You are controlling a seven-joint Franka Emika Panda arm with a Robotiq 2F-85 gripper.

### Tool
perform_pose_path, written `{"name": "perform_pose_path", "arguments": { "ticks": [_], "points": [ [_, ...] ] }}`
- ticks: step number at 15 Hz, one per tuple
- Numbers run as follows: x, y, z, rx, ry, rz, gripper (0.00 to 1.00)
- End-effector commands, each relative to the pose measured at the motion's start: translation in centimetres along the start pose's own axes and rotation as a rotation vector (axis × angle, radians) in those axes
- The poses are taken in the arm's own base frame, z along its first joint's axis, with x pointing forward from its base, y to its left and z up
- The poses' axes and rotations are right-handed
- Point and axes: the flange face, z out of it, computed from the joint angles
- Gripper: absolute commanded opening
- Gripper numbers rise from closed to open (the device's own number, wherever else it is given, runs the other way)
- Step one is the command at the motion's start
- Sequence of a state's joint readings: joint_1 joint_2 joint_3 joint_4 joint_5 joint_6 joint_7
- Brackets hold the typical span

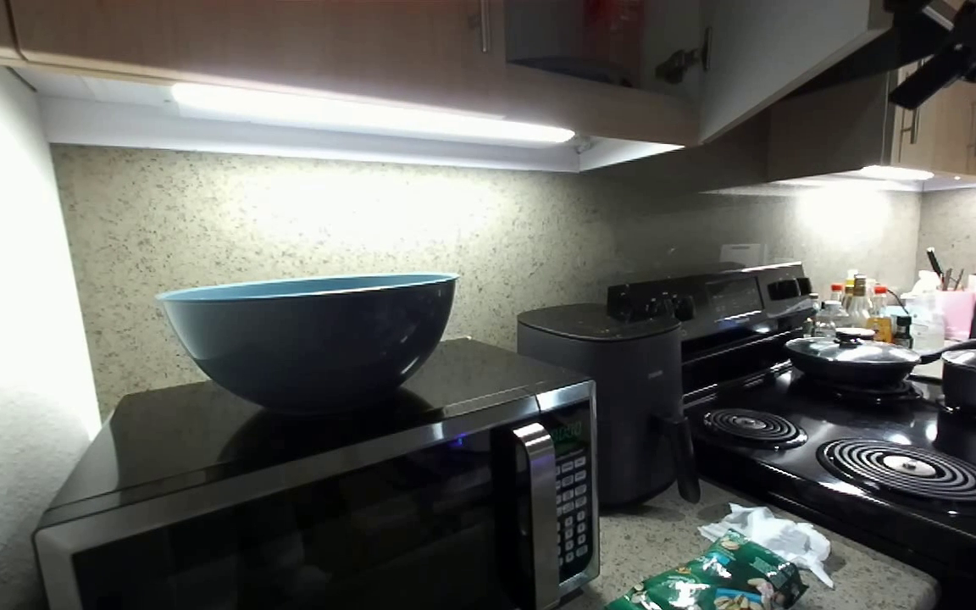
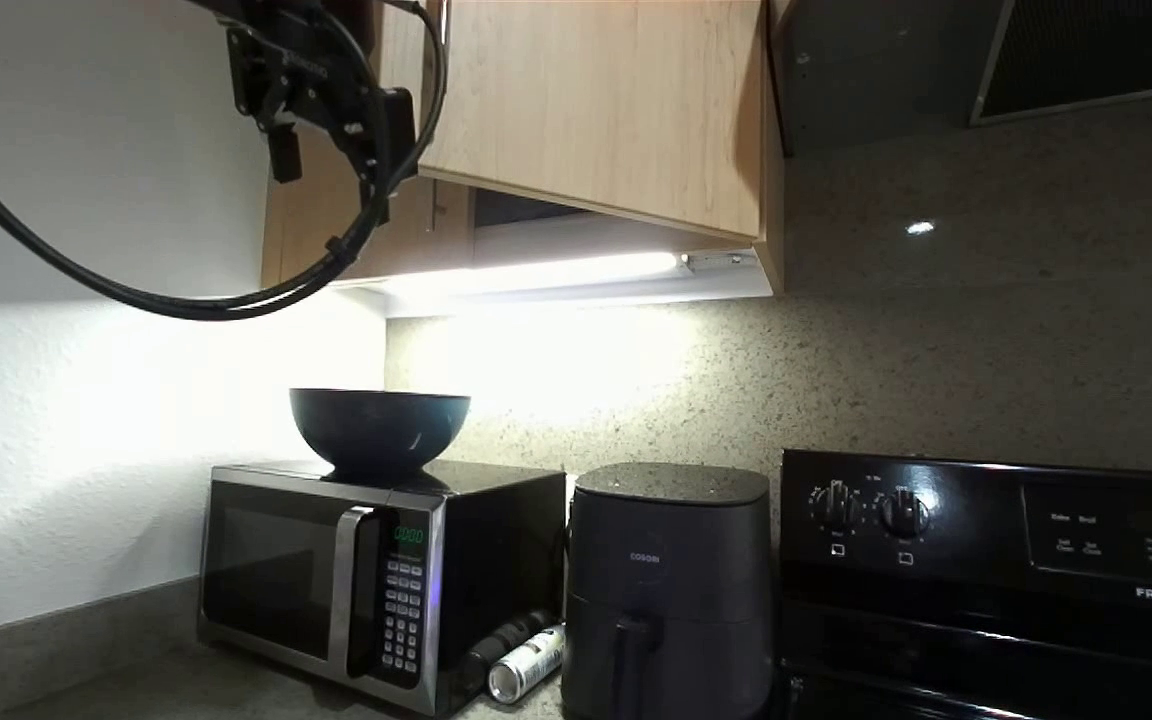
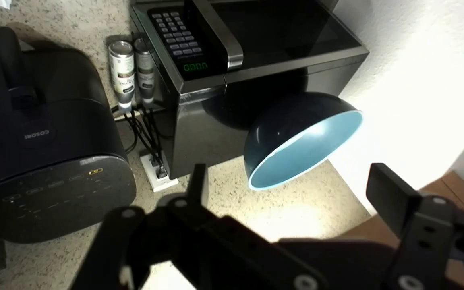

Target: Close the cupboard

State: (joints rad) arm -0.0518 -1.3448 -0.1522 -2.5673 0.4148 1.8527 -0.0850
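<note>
The brown wooden cupboard (image 1: 302, 51) hangs above the microwave. Its right door stands open; its pale inner face (image 1: 780, 59) and a hinge show in an exterior view. The door's outer face (image 2: 596, 110) shows in an exterior view, with a silver handle at its free edge. The left door (image 2: 366, 235) is shut. My gripper (image 2: 331, 170) is open and empty, near the open door's free edge; I cannot tell whether it touches. It is partly cut off in an exterior view (image 1: 937, 72). In the wrist view the open fingers (image 3: 292, 177) point down past the cupboard's brown wood (image 3: 453, 187).
A dark blue bowl (image 2: 381, 425) stands on the black microwave (image 2: 321, 570). A black air fryer (image 2: 671, 590) and the stove (image 1: 861, 457) are to the right. The black range hood (image 2: 886, 70) adjoins the cupboard. A cable (image 2: 186, 310) hangs in a loop from the arm.
</note>
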Motion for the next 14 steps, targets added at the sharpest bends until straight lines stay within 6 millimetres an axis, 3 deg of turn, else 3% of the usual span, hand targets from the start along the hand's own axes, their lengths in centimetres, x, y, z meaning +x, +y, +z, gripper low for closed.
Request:
{"name": "perform_pose_path", "arguments": {
  "ticks": [1,4,6,11,14],
  "points": [
    [-0.7,0.8,-3.9,0.053,0.097,0.041,1.0],
    [-0.9,1.4,-5.9,0.11,0.168,0.021,1.0],
    [-0.2,1.5,-6.2,0.142,0.239,0.009,1.0],
    [3.0,0.9,-5.2,0.201,0.455,-0.008,1.0],
    [3.7,1.1,-4.1,0.219,0.514,0.016,1.0]
  ]
}}
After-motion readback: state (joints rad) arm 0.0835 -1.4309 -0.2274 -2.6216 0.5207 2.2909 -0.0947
